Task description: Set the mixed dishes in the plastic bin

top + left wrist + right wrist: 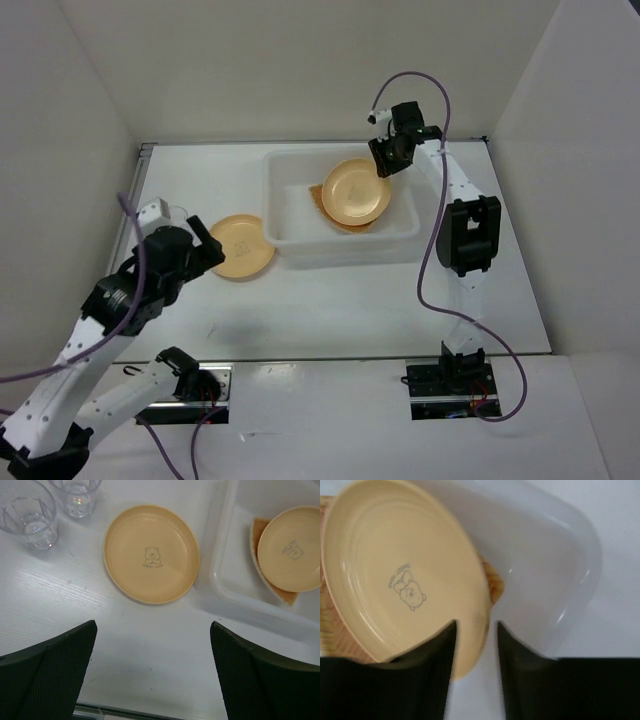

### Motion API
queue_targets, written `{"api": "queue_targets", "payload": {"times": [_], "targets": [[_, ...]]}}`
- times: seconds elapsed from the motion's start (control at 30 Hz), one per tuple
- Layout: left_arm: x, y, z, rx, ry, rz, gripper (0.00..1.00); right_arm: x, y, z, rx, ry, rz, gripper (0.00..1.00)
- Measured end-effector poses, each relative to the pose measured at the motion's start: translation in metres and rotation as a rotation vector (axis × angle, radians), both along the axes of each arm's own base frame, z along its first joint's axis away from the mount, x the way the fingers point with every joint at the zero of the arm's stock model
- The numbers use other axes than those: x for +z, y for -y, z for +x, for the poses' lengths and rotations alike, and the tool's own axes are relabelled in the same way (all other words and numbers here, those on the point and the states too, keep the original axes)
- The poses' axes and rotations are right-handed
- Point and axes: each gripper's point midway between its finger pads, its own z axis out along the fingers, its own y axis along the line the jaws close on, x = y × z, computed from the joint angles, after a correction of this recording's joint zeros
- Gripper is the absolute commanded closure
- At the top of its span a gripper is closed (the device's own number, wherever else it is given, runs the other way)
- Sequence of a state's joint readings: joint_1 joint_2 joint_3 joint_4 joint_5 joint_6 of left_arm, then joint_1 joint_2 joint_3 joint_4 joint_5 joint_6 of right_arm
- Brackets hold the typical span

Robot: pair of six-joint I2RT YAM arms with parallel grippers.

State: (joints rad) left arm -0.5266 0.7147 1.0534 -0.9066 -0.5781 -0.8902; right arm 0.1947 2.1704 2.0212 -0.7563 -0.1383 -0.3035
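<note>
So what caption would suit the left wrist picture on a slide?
Open left gripper facing a yellow plate and two clear cups, beside the bin holding another plate.

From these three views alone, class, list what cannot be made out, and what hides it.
Woven basket tray: mostly under the plate in the bin, every view.
Clear cups: cut by the left wrist view's top edge.
Right fingers: plate rim blurred in right wrist view; contact unclear.

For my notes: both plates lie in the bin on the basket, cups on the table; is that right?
Only one plate lies in the bin on the basket; the other plate sits on the table beside it, per the left wrist view. Cups: correct.
</note>
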Motion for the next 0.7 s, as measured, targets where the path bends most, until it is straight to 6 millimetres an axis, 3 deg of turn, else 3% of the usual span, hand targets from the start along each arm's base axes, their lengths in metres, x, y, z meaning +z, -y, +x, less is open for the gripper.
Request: {"api": "queue_targets", "payload": {"times": [0.07,0.1,0.27,0.37,0.43,0.6,0.7], "targets": [[-0.019,0.011,0.009,-0.022,-0.063,0.017,0.00,0.007,0.000,0.006,-0.004,0.020,-0.002,0.22],[-0.028,0.016,0.013,-0.036,-0.085,0.017,0.00,0.012,0.001,0.009,-0.003,0.034,-0.005,0.03],[-0.075,0.036,0.019,-0.054,-0.158,-0.080,0.00,0.051,0.000,0.020,0.000,0.120,0.000,0.01],[-0.093,0.040,0.024,-0.001,-0.150,-0.204,0.00,0.069,0.006,0.013,-0.013,0.153,-0.006,0.01],[-0.114,0.040,0.031,0.052,-0.168,-0.286,0.00,0.079,0.015,-0.006,-0.022,0.160,-0.023,0.01],[-0.170,0.026,0.053,0.176,-0.271,-0.415,0.00,0.093,0.044,-0.084,-0.040,0.180,-0.092,0.01],[-0.189,0.016,0.069,0.219,-0.315,-0.465,0.00,0.098,0.059,-0.123,-0.059,0.204,-0.121,0.01]]}}
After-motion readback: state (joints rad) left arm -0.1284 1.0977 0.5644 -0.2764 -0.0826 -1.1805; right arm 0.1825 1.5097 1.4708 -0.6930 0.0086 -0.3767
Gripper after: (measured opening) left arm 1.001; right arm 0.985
